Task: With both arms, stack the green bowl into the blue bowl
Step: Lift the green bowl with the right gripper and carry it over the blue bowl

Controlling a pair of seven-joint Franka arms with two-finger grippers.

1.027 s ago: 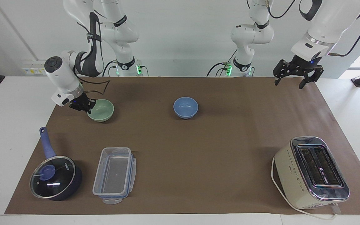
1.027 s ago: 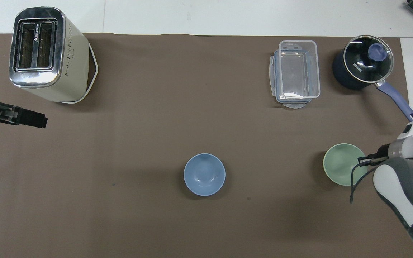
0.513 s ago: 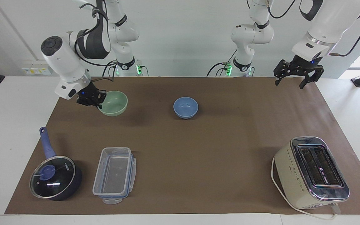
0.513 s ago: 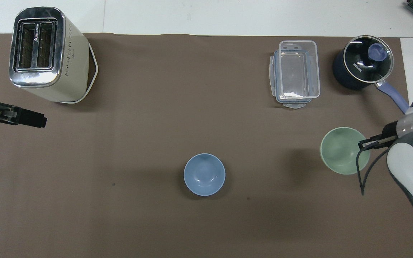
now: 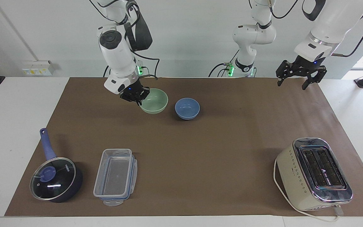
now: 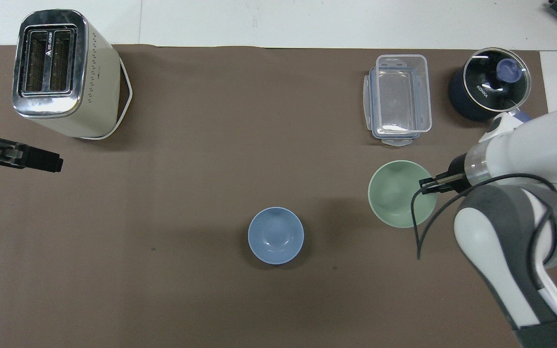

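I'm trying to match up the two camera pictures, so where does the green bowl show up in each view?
Facing view: the green bowl is up in the air, upper middle, held by its rim in the right gripper, beside the blue bowl.
Overhead view: the green bowl is at lower right of centre.
Shared landmark: the blue bowl, on the mat mid-table in both.

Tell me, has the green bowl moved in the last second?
Yes. The green bowl, held by the right gripper, has been lifted off the mat and carried toward the blue bowl, which has stayed put.
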